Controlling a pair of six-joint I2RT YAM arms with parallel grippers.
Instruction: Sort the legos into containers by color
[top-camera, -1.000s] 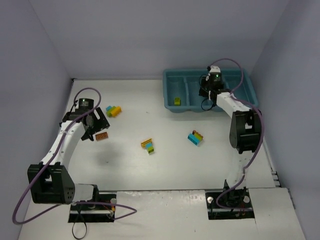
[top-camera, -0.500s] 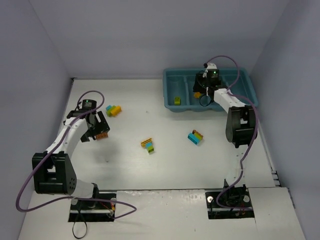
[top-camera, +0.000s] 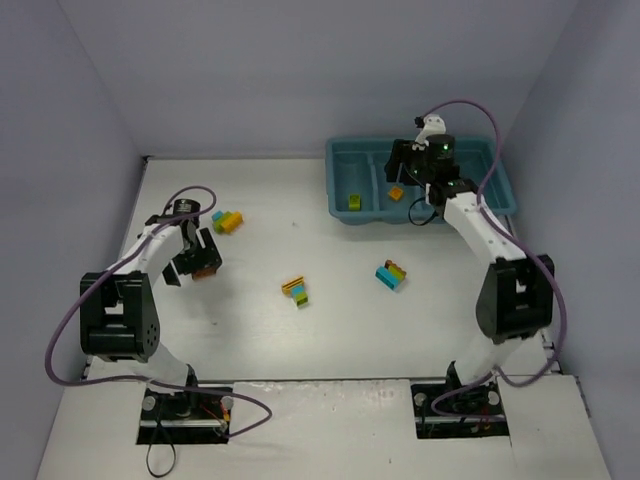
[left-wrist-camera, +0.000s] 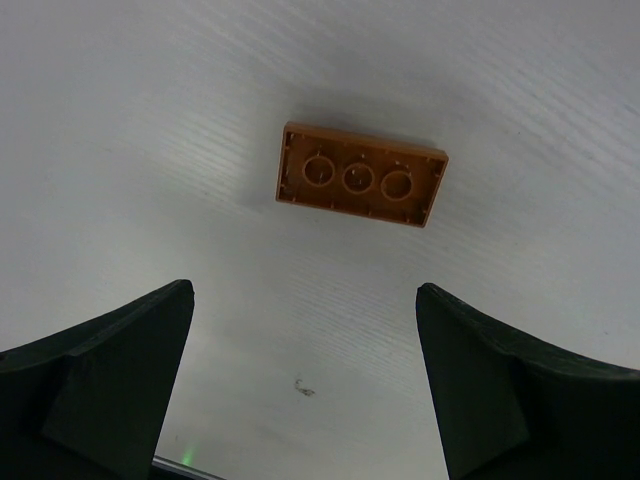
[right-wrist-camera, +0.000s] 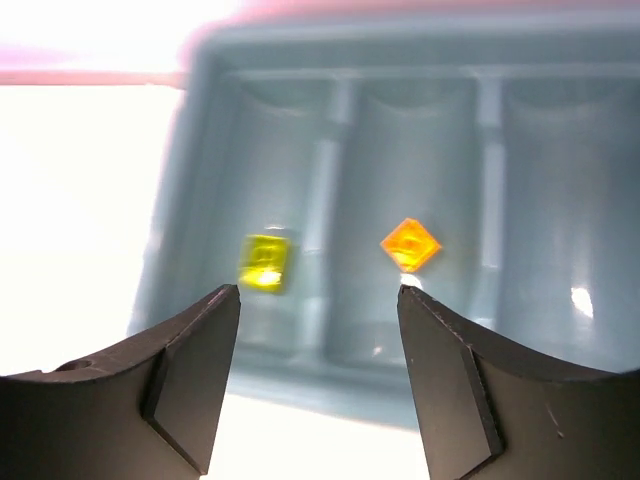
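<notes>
Surface (top-camera: 300, 220): white, flat, with pale walls around it; it carries the tray and the loose bricks.
Tray (top-camera: 333, 185): teal-blue, rectangular, with a rounded rim. It sits at the far right of the surface and is split into narrow side-by-side compartments.
Lime-green brick (right-wrist-camera: 265, 262): lies in the tray's leftmost compartment, towards the near end, and touches nothing else.
Small orange brick (right-wrist-camera: 410, 244): lies in the second compartment from the left, turned cornerwise, one divider over from the lime-green brick.
Right claw (right-wrist-camera: 318, 300): hangs over the tray above the left two compartments. Its jaws are apart with nothing between them, and both tray bricks show in the gap, well below.
Flat orange brick (left-wrist-camera: 360, 188): lies on the surface at the left side, underside up, with three round tubes showing. It is not in the tray.
Left claw (left-wrist-camera: 303, 300): hangs low over the surface with its jaws spread wide and empty. The flat orange brick lies just ahead of the fingertips, and neither finger touches it.
Left clump (top-camera: 228, 221): joined cyan, yellow and green bricks on the surface, near the left claw on its far side.
Middle clump (top-camera: 296, 291): joined yellow-orange, green and cyan bricks, near the centre of the surface and well apart from both claws.
Right clump (top-camera: 391, 274): a cyan brick with smaller yellow-orange and green pieces joined to it. It lies on the surface nearer than the tray and outside it.
Cables (top-camera: 470, 110): purple, looping along each arm.
</notes>
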